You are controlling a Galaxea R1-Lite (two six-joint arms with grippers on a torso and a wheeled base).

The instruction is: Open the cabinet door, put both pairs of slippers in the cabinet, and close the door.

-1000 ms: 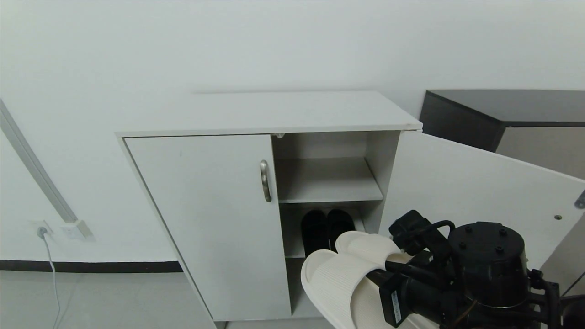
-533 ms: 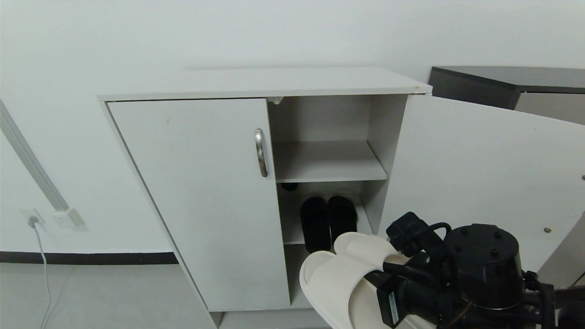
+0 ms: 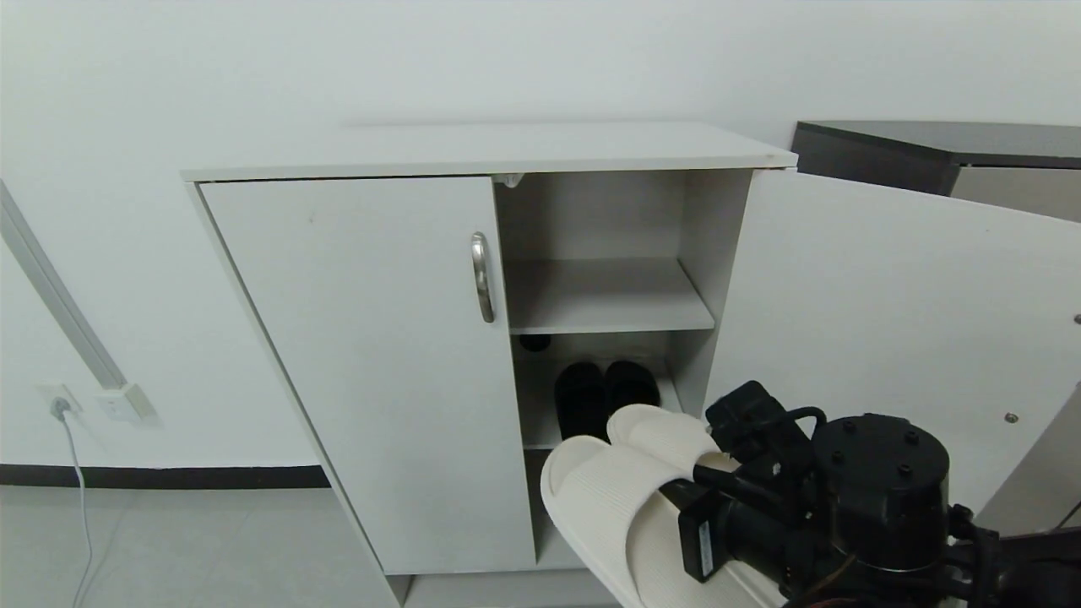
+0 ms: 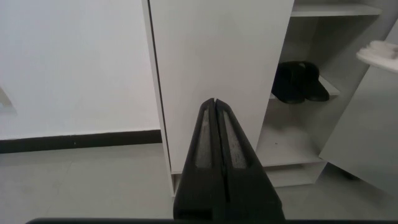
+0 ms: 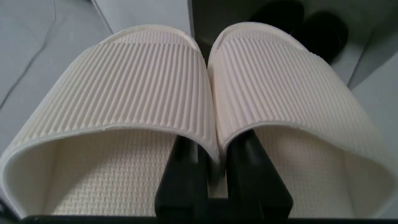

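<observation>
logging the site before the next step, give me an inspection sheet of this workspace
surface: grey floor; white cabinet stands on it.
job's things: cabinet's right door open, left door shut; black slippers on lower shelf; white slippers in right gripper, before the opening.
clutter: small dark object behind black slippers, unidentifiable.
grippers: right gripper shut on white slippers; left gripper shut, empty.
cables: white cord in wall socket.
surroundings: white wall, dark furniture at right.

Head camera looks down at the cabinet (image 3: 355, 363); wrist cameras (lower, nearer) share its open side.
</observation>
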